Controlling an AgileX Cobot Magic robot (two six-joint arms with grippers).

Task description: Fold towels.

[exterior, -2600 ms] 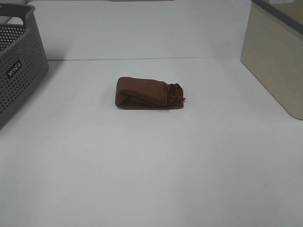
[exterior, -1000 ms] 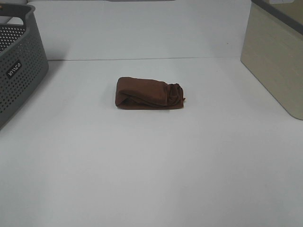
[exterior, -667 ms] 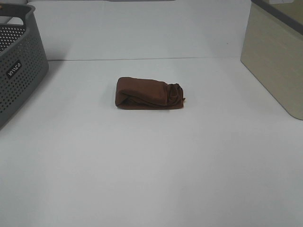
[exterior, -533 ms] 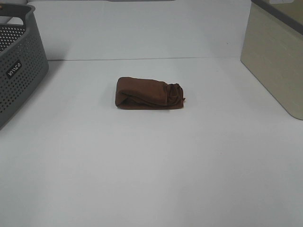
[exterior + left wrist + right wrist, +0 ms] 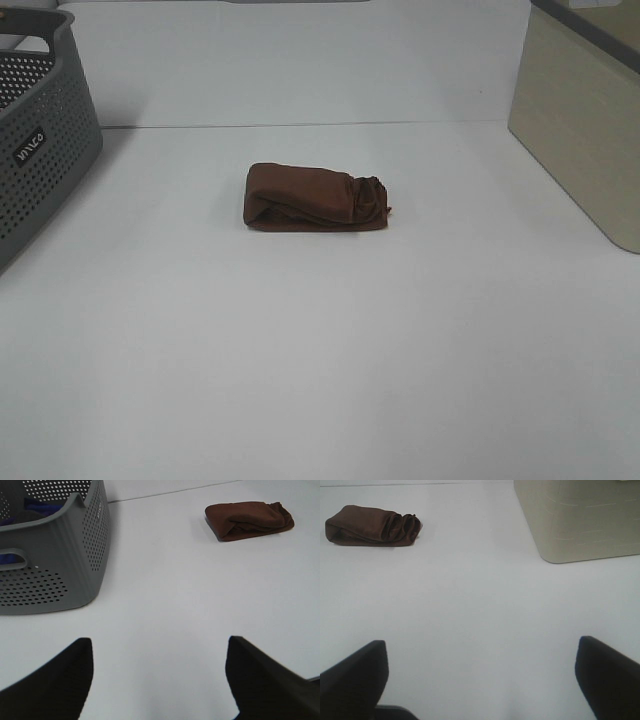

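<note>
Towel [image 5: 316,199] bundled mid-table [image 5: 320,380], grey basket [image 5: 40,140] and beige bin [image 5: 585,120] at edges, both jaws wide, empty.

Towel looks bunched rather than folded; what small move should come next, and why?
Probably bring the left gripper toward the towel: it lies rolled mid-table, touched by neither arm, and both grippers, the right gripper included, are open and well short of it.
</note>
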